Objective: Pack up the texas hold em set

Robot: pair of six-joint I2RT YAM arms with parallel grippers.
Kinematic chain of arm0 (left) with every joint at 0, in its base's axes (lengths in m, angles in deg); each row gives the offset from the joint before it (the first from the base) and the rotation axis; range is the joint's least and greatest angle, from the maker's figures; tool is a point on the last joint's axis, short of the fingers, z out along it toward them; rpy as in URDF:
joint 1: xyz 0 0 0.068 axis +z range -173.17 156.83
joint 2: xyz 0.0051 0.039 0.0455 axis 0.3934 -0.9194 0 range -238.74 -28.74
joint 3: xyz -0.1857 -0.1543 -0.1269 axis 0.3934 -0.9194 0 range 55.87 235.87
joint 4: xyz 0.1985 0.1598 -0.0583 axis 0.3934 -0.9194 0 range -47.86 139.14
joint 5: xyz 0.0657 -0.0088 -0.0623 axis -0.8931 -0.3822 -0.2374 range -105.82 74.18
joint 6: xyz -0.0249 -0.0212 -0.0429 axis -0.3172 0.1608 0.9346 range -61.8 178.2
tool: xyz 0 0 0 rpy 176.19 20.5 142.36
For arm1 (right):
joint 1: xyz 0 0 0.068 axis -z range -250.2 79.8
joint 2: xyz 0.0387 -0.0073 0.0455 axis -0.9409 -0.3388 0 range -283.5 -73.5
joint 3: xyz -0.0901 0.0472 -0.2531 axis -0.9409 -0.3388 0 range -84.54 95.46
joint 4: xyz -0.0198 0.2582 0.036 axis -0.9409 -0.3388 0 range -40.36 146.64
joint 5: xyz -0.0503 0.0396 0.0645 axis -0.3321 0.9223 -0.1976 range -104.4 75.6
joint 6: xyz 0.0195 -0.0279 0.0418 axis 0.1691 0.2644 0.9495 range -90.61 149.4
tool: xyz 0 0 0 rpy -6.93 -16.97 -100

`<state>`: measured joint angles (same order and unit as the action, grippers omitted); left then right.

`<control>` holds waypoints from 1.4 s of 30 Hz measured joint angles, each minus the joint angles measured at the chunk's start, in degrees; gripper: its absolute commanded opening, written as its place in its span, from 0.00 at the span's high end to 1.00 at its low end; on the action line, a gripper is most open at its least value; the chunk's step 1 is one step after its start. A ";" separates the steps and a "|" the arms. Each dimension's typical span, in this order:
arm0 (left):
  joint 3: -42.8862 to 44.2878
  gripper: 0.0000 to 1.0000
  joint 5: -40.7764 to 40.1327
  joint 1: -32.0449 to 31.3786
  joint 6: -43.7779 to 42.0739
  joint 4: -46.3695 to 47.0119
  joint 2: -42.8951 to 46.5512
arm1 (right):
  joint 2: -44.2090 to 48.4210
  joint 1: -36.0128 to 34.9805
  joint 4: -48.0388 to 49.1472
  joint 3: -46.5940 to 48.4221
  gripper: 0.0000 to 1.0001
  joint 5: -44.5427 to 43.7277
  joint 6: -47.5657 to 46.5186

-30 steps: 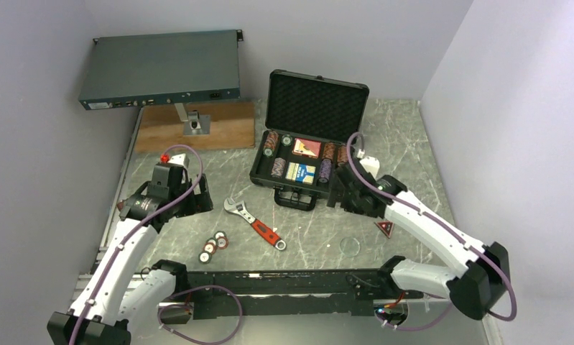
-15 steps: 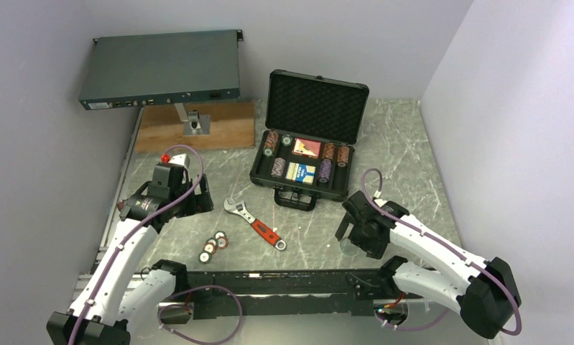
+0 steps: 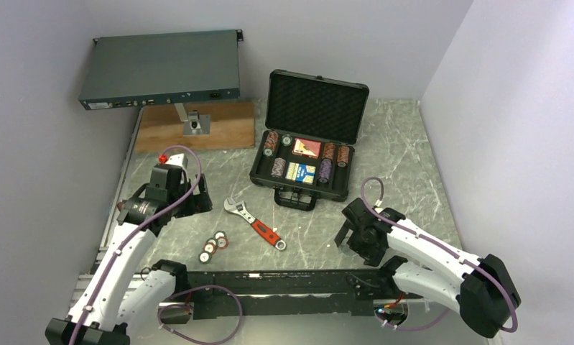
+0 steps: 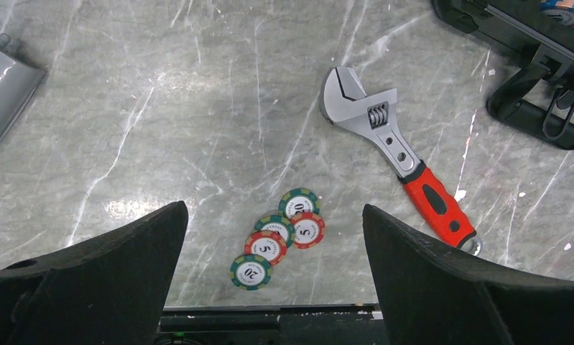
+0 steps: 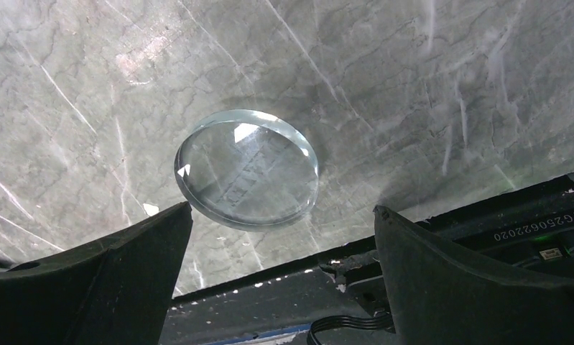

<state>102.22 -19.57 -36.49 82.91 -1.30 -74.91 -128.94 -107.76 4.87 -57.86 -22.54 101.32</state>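
As I watched, left gripper (image 4: 273,215): hung with jaws apart above loose chips (image 4: 278,237) near wrench (image 4: 395,154).
Right gripper (image 5: 281,212): jaws apart over clear disc (image 5: 246,169).
Case (image 3: 298,188): stood open.

Bare table (image 3: 406,144) lies open right of the case (image 3: 298,189) and in front of its handle (image 4: 531,121), down to the front rail (image 3: 269,282). The wrench (image 4: 399,162) lies aslant between the loose chips (image 4: 278,233) and the case, and the upright lid (image 3: 316,106) walls off the case's far side. The left gripper (image 4: 273,215), jaws wide, has clear room above the chips; the right gripper (image 5: 282,212), also wide, hangs over a clear disc (image 5: 246,169) near the rail.
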 measured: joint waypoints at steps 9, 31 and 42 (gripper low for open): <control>0.00 0.01 -0.74 -0.20 0.02 -0.02 1.70 | -4.17 0.00 -0.02 1.40 0.00 -0.35 0.48; 0.00 0.01 -2.45 -1.01 0.48 -0.04 3.34 | -15.89 -0.13 1.25 10.36 0.74 -4.48 -2.75; 0.00 0.01 -2.62 -1.01 0.46 -0.04 3.30 | -16.24 -0.13 -2.12 19.85 0.80 -7.89 -7.02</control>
<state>102.22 -22.19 -37.49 83.37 -1.34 -71.61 -145.18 -107.89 2.75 -38.01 -30.43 94.30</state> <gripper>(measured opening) 0.989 0.600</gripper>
